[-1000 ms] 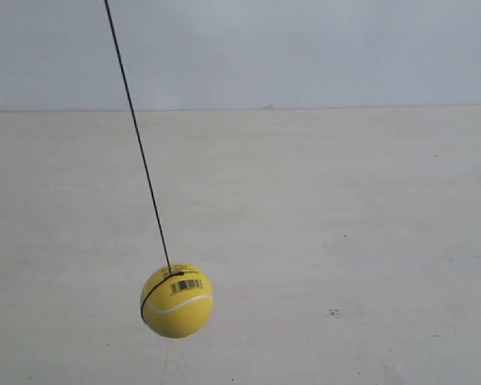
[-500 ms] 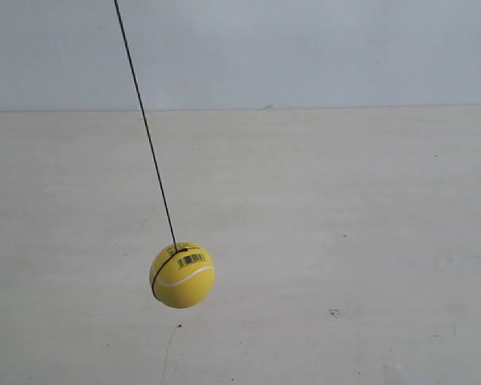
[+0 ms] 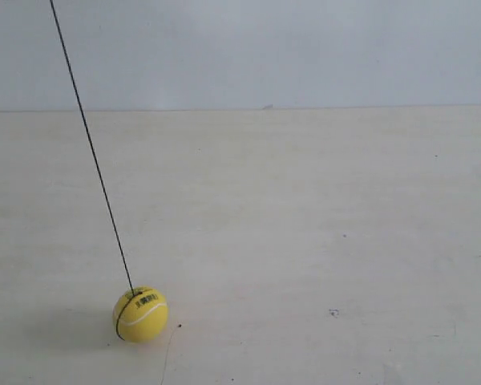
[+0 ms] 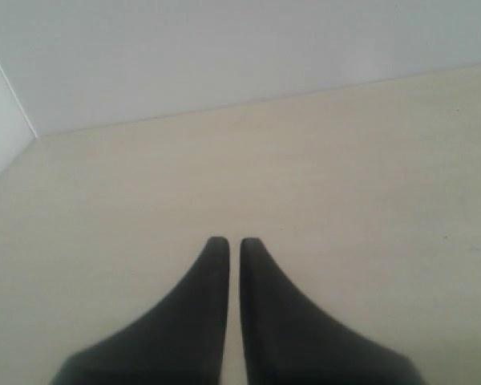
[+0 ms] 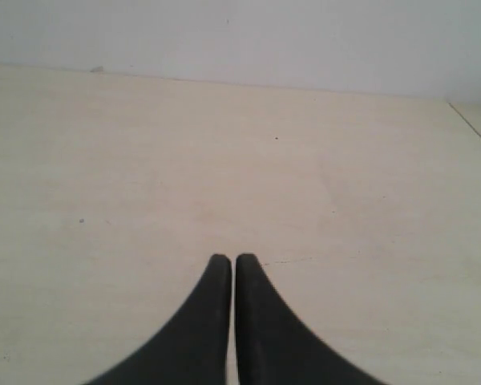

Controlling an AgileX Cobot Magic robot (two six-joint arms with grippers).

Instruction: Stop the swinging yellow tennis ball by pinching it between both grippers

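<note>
The yellow tennis ball [image 3: 140,314] hangs low over the pale table at the exterior view's lower left, on a thin dark string [image 3: 92,152] that slants up to the left; its white seam and barcode label face up. Neither gripper appears in the exterior view. In the left wrist view, my left gripper [image 4: 228,241] has its black wedge jaws shut with only a thin slit between them, nothing held. My right gripper [image 5: 227,257] in the right wrist view is likewise shut and empty. The ball shows in neither wrist view.
A pale wooden table [image 3: 321,241] runs back to a plain light wall [image 3: 305,48]. The left wrist view shows a wall corner [image 4: 32,132] at the table's far side. A table edge line [image 5: 473,124] shows in the right wrist view.
The ball has swung to the exterior view's left and lower, and looks smaller; its string has shifted left with it.
</note>
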